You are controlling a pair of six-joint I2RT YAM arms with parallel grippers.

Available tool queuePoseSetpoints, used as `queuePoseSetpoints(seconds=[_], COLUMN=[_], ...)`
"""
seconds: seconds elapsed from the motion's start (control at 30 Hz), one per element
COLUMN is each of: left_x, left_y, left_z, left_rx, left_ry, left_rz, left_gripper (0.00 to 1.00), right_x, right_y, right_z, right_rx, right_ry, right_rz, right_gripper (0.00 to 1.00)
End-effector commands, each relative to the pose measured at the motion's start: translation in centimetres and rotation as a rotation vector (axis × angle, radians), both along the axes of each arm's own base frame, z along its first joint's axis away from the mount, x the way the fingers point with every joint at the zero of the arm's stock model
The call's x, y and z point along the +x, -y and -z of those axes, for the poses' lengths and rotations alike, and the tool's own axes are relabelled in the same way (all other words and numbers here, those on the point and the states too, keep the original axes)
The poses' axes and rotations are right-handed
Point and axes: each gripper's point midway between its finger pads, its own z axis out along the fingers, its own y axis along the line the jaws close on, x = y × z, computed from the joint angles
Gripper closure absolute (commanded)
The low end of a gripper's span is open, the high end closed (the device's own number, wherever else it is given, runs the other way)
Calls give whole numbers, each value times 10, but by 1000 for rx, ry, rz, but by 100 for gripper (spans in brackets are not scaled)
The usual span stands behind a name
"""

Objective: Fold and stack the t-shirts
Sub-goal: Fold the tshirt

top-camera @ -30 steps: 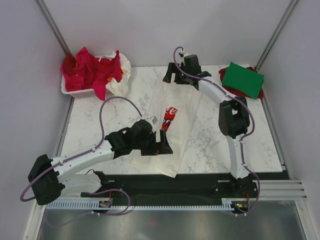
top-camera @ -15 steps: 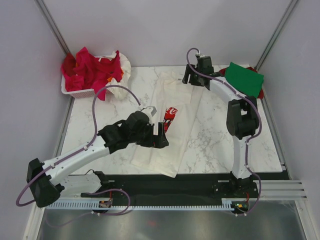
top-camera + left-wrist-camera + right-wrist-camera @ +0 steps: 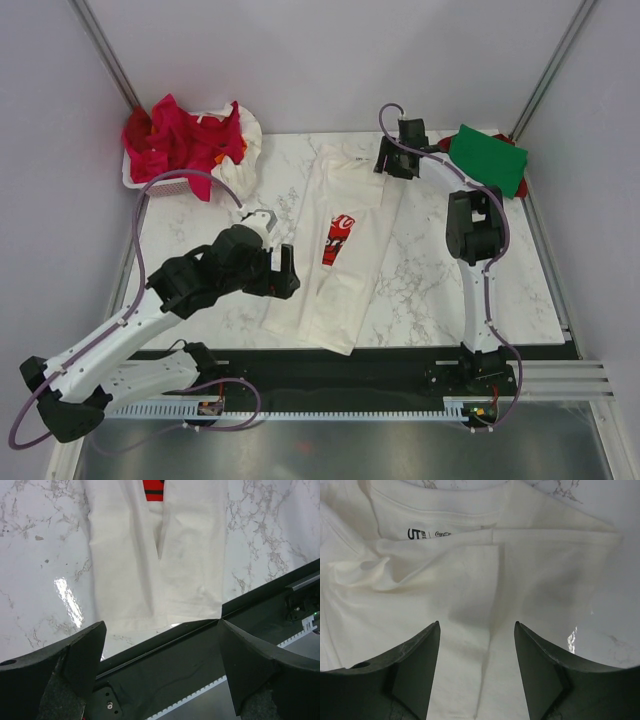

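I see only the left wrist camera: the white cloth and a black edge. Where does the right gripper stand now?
Observer: The right gripper is over the collar end of the white t-shirt, at the far side, jaws open and holding nothing.
Operator: Is any shirt folded already?
Observer: Yes, a green t-shirt lies folded in the far right corner.
Operator: And the unfolded ones?
Observer: The red t-shirts are heaped in the white basket at the far left.
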Motion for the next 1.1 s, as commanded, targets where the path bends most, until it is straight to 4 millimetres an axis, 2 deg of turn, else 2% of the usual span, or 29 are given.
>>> queuePoseSetpoints(seconds=[0.0,0.1,0.2,0.27,0.3,0.43,0.57,0.6,0.63,0.7,0.9,0.97,1.07], left_x=[1,1,0,0,0,0,1,1,1,3,6,6,6], left_y=[-13,-13,-14,-15,-15,-18,-18,-17,-17,-16,-11,-10,-9], left_z=[11,17,20,24,25,31,33,33,34,35,40,41,41], left_rx=[85,96,101,109,113,126,133,132,134,138,142,141,138], left_ry=[-2,-20,-25,-30,-32,-38,-40,-38,-39,-40,-53,-53,-55], left_rz=[2,-5,-10,-14,-14,-19,-24,-22,-21,-20,-10,-8,-6], left_gripper=[0,0,0,0,0,0,0,0,0,0,0,0,0], right_x=[14,19,22,24,24,22,11,8,1,-6,-15,-18,-24], right_y=[-13,-14,-15,-16,-16,-9,16,19,24,28,34,38,45], right_z=[-5,7,9,8,7,-3,-27,-43,-40,-49,-70,-71,-59], right_rx=[40,38,41,42,41,13,-52,-55,-69,-82,-94,-114,-143], right_ry=[39,28,31,37,38,54,80,102,88,97,120,113,77], right_rz=[-12,-7,-5,-7,-6,0,67,74,80,84,92,109,136], right_gripper=[32,33,43,61,74,100,100,100,100,100,100,100,100])
